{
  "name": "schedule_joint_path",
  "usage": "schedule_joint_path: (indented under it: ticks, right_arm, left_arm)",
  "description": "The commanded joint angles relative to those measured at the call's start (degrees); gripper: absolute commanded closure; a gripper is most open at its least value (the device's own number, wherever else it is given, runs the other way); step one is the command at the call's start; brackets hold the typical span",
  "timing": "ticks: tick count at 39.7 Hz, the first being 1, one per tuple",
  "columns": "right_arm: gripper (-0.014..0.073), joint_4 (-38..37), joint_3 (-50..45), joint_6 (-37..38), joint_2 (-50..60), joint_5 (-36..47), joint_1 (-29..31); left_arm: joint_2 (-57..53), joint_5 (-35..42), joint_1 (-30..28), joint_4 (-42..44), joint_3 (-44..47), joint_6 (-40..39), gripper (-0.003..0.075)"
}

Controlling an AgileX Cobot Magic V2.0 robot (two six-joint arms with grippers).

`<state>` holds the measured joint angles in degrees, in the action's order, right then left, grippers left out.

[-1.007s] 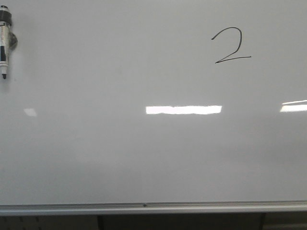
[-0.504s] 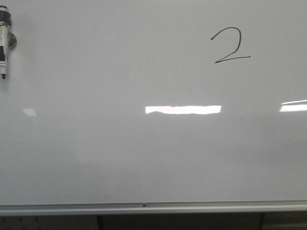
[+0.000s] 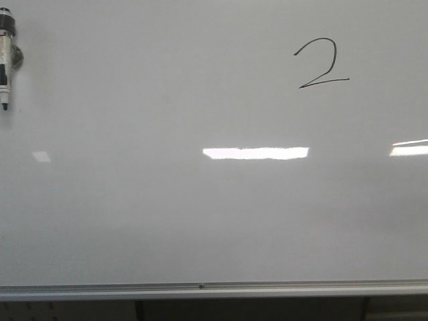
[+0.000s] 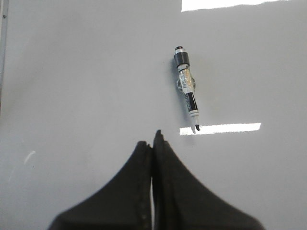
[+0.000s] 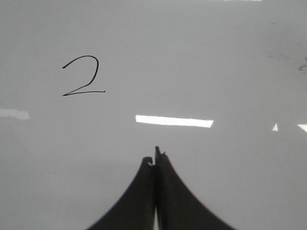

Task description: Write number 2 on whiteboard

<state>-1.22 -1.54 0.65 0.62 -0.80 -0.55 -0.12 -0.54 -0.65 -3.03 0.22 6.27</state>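
Glossy white, the whiteboard [image 3: 200, 221] looks rigid and slick. The number 2 [image 3: 322, 63] sits upper right, done. Both grippers, left gripper [image 4: 152, 143] and right gripper [image 5: 156, 158], are clenched empty. The light marker [image 4: 187, 88] clings to the board; grip its barrel mid-length.

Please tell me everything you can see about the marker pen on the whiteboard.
The marker is a slim pen with a black cap end, a pale labelled middle, a black band and a small dark tip. It sits upright against the whiteboard, tip pointing down, at the board's upper left edge in the front view, partly cut off there. A small roundish holder behind its middle seems to fix it to the board. No gripper touches it; the left gripper is shut and apart from it.
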Motion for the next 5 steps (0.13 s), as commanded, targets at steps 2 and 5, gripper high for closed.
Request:
schedule_joint_path:
  ticks: [2,5]
  right_arm:
    - [0.0662,-0.69,0.00,-0.65,0.88,4.17,-0.02]
    - [0.0662,-0.69,0.00,-0.65,0.88,4.17,-0.02]
  left_arm:
    - [-1.24,4.74,0.44,-0.47,1.44,-0.40,0.0740]
    - [-1.24,4.74,0.44,-0.47,1.44,-0.40,0.0740]
